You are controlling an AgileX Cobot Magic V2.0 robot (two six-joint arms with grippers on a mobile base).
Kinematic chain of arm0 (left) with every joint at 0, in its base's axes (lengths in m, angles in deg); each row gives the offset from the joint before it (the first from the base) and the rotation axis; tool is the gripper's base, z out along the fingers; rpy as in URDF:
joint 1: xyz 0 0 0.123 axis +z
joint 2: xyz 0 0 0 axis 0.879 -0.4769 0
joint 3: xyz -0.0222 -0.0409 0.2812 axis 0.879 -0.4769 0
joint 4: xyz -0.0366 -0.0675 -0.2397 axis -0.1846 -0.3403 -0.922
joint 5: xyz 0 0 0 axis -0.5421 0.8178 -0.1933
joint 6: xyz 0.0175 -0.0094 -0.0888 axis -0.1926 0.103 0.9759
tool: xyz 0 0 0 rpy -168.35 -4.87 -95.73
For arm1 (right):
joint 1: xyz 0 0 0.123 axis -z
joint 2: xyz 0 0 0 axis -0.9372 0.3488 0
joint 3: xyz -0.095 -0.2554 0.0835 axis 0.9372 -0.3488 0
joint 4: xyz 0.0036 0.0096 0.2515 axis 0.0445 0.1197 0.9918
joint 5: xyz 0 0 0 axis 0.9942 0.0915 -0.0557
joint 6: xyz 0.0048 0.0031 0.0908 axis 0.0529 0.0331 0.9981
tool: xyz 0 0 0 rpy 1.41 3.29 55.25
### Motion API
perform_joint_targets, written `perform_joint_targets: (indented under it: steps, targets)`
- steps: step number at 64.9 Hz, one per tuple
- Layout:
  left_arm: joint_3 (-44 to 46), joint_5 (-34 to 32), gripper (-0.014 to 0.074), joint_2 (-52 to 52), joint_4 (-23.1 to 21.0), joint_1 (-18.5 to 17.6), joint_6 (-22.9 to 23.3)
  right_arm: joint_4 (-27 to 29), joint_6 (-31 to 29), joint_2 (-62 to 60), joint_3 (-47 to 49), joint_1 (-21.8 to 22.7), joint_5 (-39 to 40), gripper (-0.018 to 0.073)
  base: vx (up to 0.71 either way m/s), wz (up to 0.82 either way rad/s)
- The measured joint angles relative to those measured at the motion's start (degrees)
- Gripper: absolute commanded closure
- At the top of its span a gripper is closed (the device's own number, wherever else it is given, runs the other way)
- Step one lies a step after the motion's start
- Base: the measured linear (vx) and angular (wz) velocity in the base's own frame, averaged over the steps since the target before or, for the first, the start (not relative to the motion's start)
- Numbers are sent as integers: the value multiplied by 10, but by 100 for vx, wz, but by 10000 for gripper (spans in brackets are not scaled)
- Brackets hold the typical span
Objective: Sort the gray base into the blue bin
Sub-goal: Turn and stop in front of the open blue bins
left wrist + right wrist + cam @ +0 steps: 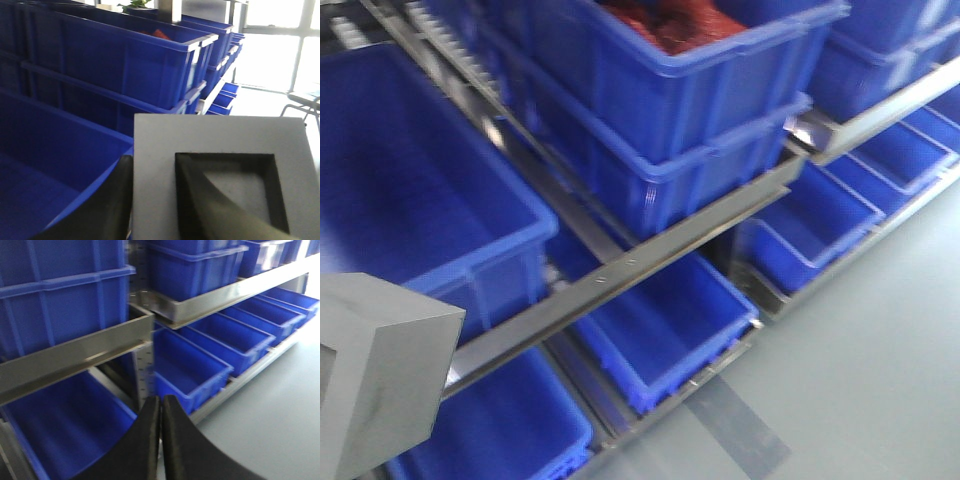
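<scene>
Small matte gray base (225, 135) is pinched by the left gripper (152, 165), one finger sunk in its square recess, which is turned toward the wrist camera; no long axis can be picked out. It's held beside the rim of a deep bright-blue plastic bin (60, 145). Behind it the lower bins (670, 320) are crossed by a steel shelf rail (620, 270). One base, over six bins counted. Right gripper (161, 407) is squeezed closed, empty.
</scene>
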Motion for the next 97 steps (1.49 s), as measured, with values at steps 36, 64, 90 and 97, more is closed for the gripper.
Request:
perform_joint_targets:
  steps: [36,64,90,97]
  targets:
    - [0,0,603,0,0,0,0,0,0,0,0,0,0,564,15,61]
    - [0,0,603,0,0,0,0,0,0,0,0,0,0,564,11,44]
    - [0,0,603,0,0,0,0,0,0,0,0,0,0,564,6,23]
    - [0,0,603,0,0,0,0,0,0,0,0,0,0,564,2,7]
